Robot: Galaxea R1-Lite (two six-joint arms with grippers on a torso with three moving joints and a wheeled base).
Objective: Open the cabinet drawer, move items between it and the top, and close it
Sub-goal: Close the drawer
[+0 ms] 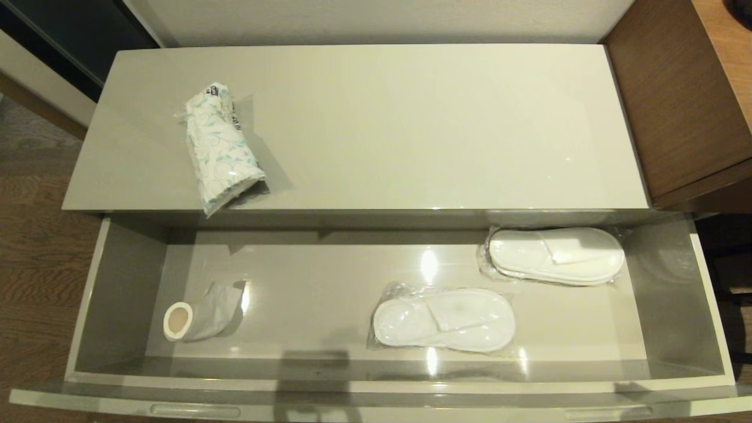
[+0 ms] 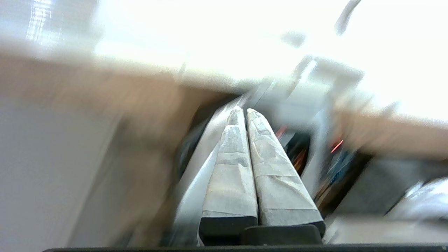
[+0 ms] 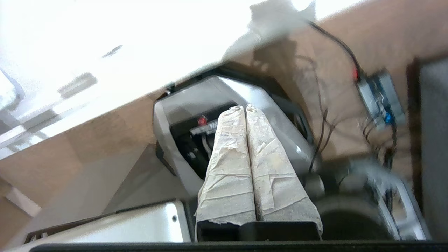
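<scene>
The cabinet drawer (image 1: 123,276) is pulled fully out, its glossy front with two slot handles along the bottom of the head view. On the cream top (image 1: 411,117), towards its left front, lies the tissue pack (image 1: 220,147), white with blue swirls, its near end just over the edge. Neither arm appears in the head view. My left gripper (image 2: 242,112) is shut with nothing between its taped fingers and points away from the cabinet. My right gripper (image 3: 242,109) is shut and empty too, aimed at the robot's base.
Inside the drawer lie two wrapped pairs of white slippers, one in the middle (image 1: 443,320) and one at the back right (image 1: 555,255), and a paper roll in grey wrap (image 1: 200,314) at the left. Brown wood furniture (image 1: 675,100) stands to the right.
</scene>
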